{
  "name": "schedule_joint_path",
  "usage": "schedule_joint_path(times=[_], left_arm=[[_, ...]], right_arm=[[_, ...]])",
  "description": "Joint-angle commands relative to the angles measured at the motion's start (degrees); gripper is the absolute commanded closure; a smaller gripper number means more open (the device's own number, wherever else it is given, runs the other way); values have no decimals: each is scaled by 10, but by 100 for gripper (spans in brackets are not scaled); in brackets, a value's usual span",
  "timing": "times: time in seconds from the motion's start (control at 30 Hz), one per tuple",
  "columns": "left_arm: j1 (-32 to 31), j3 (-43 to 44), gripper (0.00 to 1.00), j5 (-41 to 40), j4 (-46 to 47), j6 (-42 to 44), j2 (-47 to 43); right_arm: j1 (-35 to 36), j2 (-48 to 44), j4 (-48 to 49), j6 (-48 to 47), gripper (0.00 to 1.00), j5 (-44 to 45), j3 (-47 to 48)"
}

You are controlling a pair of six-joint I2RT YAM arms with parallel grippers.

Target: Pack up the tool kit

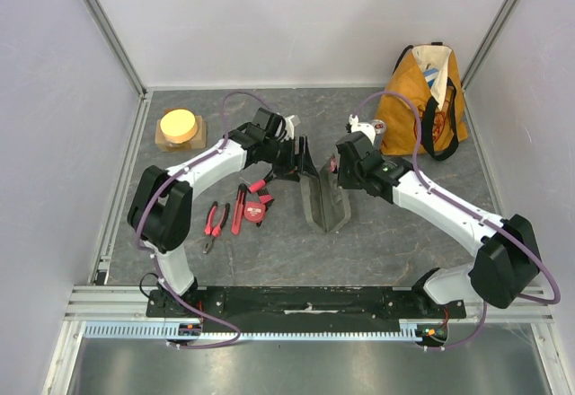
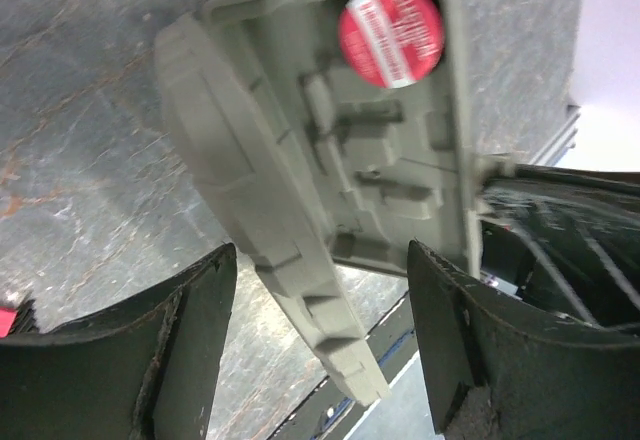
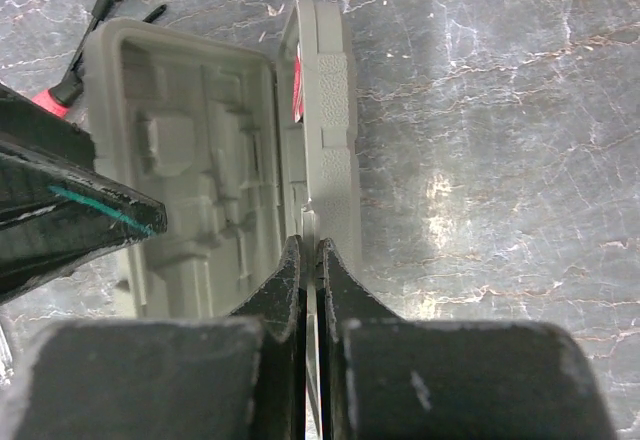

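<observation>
The grey tool case [image 1: 323, 202] stands part open on the mat in the middle of the table, its moulded inside toward the left arm. My right gripper [image 3: 310, 250] is shut on the thin edge of one case half [image 3: 335, 130] and shows in the top view [image 1: 332, 172]. My left gripper [image 2: 320, 335] is open, and a corner of the case [image 2: 300, 210] lies between its fingers without touching them. A round red tape measure [image 2: 390, 35] lies on the mat left of the case. Red-and-black pliers [image 1: 214, 223] and other small tools [image 1: 250, 205] lie on the mat left of the case.
An orange tote bag [image 1: 422, 99] stands at the back right, with a small white object [image 1: 362, 127] beside it. A yellow disc on a wooden block [image 1: 180, 127] sits at the back left. Grey walls enclose the table.
</observation>
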Motion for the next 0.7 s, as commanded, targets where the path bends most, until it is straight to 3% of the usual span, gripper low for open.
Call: schedule_joint_path(times=[0.0, 0.17, 0.43, 0.67], left_arm=[[1, -27, 27, -63, -24, 1, 8], [1, -70, 27, -110, -29, 5, -7], [0, -108, 26, -154, -37, 21, -19], [2, -91, 14, -196, -57, 39, -42]], right_arm=[[0, -6, 2, 8, 100, 47, -13], [-15, -13, 4, -2, 97, 78, -60], [-96, -33, 63, -71, 90, 65, -145], [-154, -30, 105, -132, 71, 67, -173]])
